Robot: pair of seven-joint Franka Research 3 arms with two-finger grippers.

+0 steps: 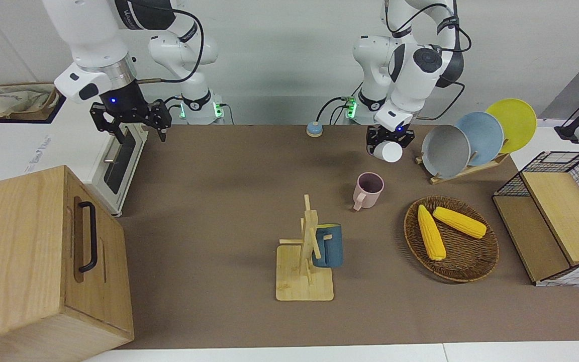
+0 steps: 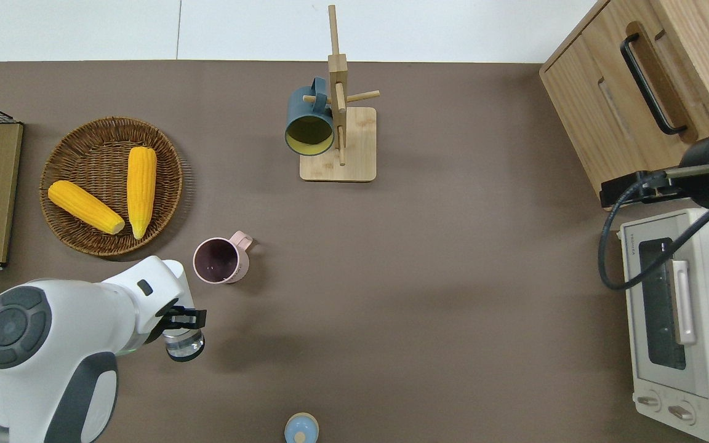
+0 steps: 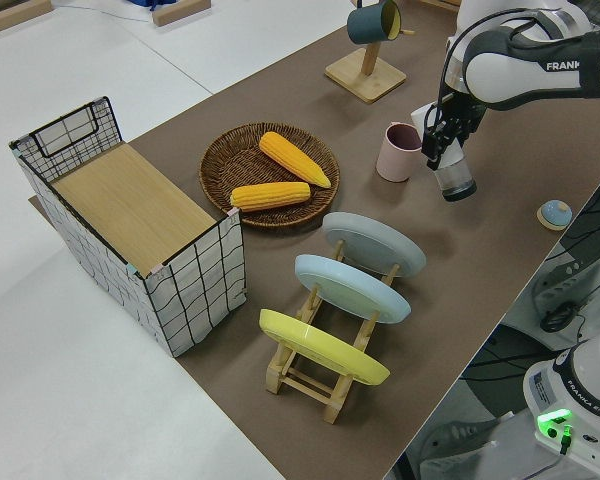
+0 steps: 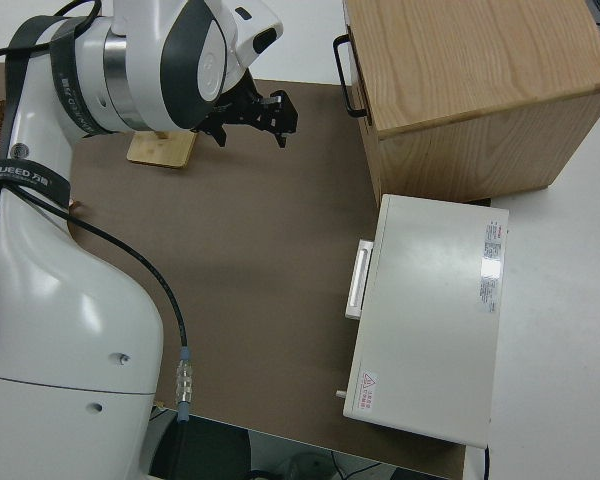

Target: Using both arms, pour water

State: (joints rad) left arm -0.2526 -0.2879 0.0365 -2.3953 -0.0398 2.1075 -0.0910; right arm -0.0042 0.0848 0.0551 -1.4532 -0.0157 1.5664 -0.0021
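Here, gripping a white container with a clear end (image 2: 184, 346) in the left end effector (image 2: 183, 321), fingers clamped on it, tilted in the air over bare counter (image 2: 428, 295), with the pink mug (image 2: 220, 261) standing nearby beside the corn basket (image 2: 170, 184). Meanwhile, idling parked with the right end effector (image 1: 131, 122), fingers spread apart.

1. Left arm (image 2: 53, 344): glossy white, jointed, with a black pincer (image 2: 183, 326) clamped on a white container with a clear end (image 2: 184, 346), held tilted in the air at about 7 o'clock from the pink mug (image 2: 222, 260).
2. Pink mug: upright on the brown tabletop (image 2: 440, 277), mouth up, handle toward 1 o'clock in the overhead view.
3. Right arm (image 1: 93, 40): white, parked; its black pincer (image 1: 136, 123) has fingers spread, holding nothing.
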